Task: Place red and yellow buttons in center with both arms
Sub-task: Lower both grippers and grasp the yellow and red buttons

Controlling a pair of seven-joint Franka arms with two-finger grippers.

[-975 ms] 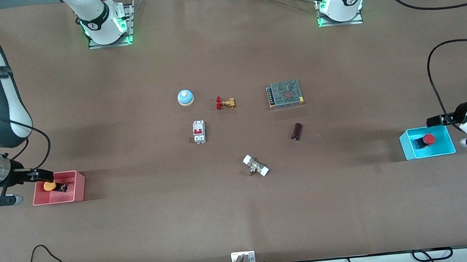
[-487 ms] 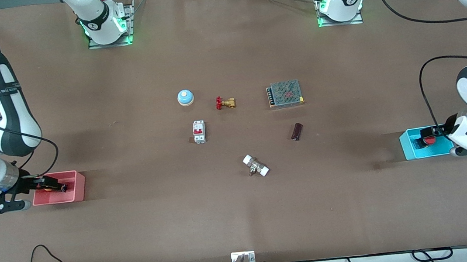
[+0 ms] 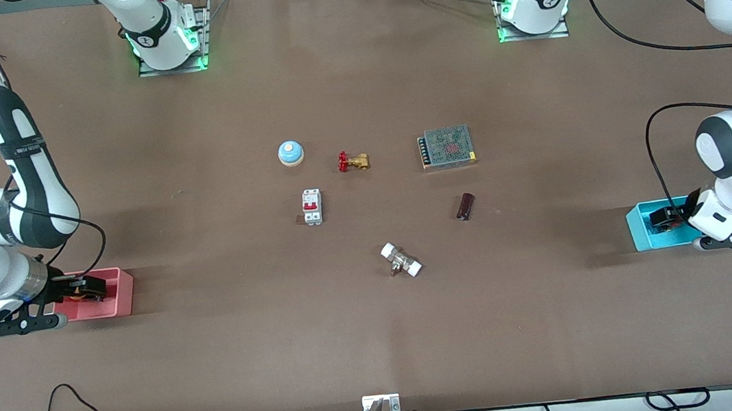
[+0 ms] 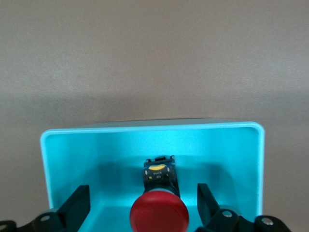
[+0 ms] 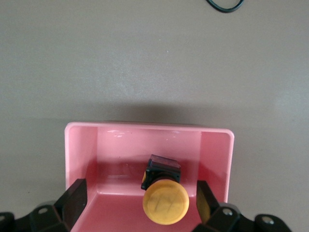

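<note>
The red button [image 4: 159, 216] lies on its side in the cyan bin [image 4: 149, 129] at the left arm's end of the table. My left gripper [image 4: 142, 194] is open, lowered into that bin, one finger [image 4: 79, 205] on each side of the red cap without touching it. The yellow button [image 5: 165, 202] lies in the pink bin [image 5: 145, 129] at the right arm's end. My right gripper [image 5: 140, 192] is open, its fingers [image 5: 76, 194] either side of the yellow cap. In the front view the left gripper [image 3: 669, 218] and right gripper [image 3: 84, 288] cover the buttons in the cyan bin [image 3: 641, 233] and pink bin [image 3: 116, 297].
Around the middle of the table stand a blue dome bell [image 3: 290, 153], a red-handled brass valve [image 3: 353, 161], a white circuit breaker [image 3: 312, 207], a mesh-topped power supply [image 3: 447, 146], a dark cylinder [image 3: 465, 206] and a white-ended fitting [image 3: 401, 260].
Both grippers have moved in over their bins and down, so that each now straddles its button. The buttons and bins have not moved.
</note>
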